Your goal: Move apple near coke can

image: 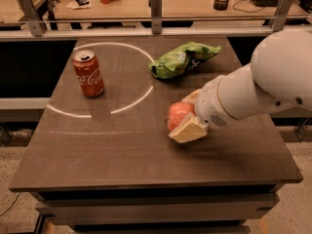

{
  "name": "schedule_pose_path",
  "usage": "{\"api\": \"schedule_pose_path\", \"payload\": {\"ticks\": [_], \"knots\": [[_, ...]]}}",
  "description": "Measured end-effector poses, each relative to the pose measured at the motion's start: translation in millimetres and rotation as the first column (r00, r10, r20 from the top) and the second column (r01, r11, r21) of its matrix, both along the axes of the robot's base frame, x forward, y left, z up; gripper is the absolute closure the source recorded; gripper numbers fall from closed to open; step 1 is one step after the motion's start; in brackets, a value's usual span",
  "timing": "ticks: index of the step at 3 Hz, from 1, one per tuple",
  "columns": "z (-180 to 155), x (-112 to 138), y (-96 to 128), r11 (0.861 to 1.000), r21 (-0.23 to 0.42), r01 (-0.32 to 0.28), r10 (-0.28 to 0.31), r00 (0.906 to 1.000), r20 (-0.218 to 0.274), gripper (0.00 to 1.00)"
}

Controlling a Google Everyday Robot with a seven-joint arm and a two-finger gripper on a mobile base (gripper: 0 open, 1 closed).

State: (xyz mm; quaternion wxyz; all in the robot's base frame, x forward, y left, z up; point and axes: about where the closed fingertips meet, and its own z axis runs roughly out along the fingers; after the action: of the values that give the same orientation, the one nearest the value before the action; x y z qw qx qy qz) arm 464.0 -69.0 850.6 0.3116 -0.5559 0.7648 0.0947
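The red-orange apple (177,114) sits right of the table's middle, between the two pale fingers (187,131) of my gripper (183,116), which is shut on it. My white arm reaches in from the right. The red Coca-Cola can (88,74) stands upright at the table's left rear, well to the left of the apple, with bare tabletop between them.
A green chip bag (183,59) lies at the rear centre-right, just behind the gripper. The dark table (122,145) has a front edge close below. A metal rail with posts (156,11) runs along the back, with a desk beyond.
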Motion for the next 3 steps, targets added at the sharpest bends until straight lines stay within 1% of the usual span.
{"api": "schedule_pose_path", "payload": {"ticks": [1, 2, 3], "knots": [[11, 13, 6, 0.998, 0.052, 0.028, -0.030, 0.9985, 0.045, 1.00], [36, 44, 16, 0.985, 0.164, 0.048, -0.068, 0.9906, 0.119, 1.00], [56, 76, 29, 0.954, 0.287, 0.080, -0.123, 0.9829, 0.137, 1.00]]}}
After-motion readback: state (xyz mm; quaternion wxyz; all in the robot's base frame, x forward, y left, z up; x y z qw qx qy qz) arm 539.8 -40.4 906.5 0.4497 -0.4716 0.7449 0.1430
